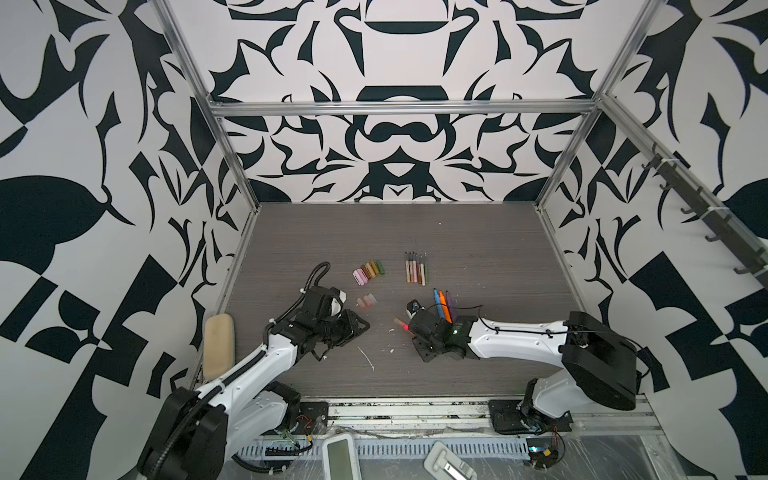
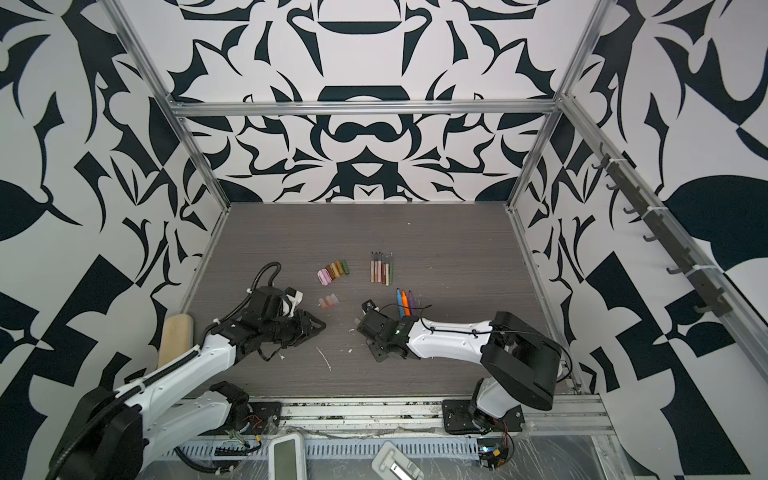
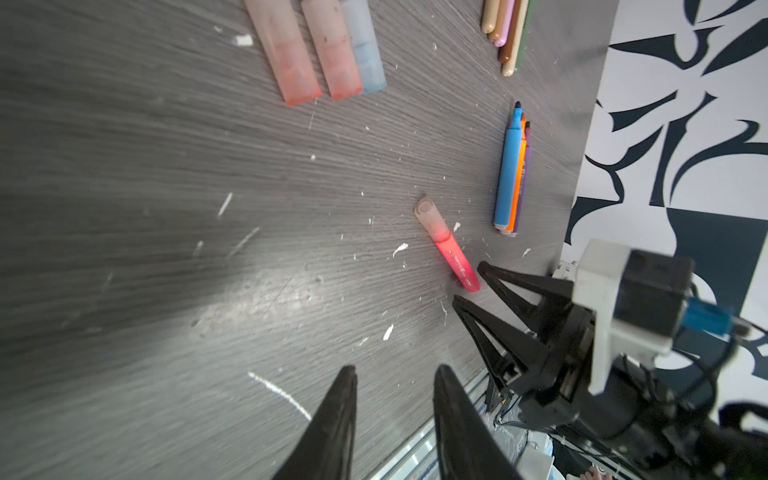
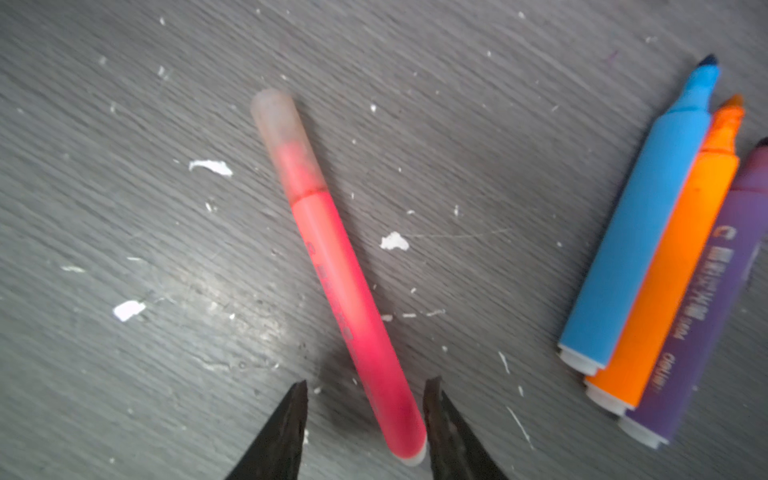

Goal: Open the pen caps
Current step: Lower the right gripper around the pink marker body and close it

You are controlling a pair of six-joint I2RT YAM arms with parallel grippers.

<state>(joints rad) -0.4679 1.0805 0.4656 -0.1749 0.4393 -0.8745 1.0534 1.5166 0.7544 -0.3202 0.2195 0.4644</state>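
A pink pen (image 4: 353,291) lies on the grey table with its translucent pen cap (image 4: 278,124) still on it. My right gripper (image 4: 366,382) is open and straddles the pen's rear end; one finger is close against the pen, the other stands clear of it. In both top views that pen (image 1: 402,324) (image 2: 356,321) sticks out left of the right gripper (image 1: 412,330). My left gripper (image 3: 395,368) is open and empty, left of the pen (image 3: 451,253). Three loose translucent pen caps (image 3: 332,54) lie further back. A row of coloured pen caps (image 1: 369,271) lies beyond those.
Uncapped blue, orange and purple pens (image 4: 648,232) lie side by side just right of the pink one. Several thin uncapped pens (image 1: 415,268) lie further back. A beige block (image 1: 219,351) rests at the table's left edge. White scraps (image 3: 279,394) dot the table.
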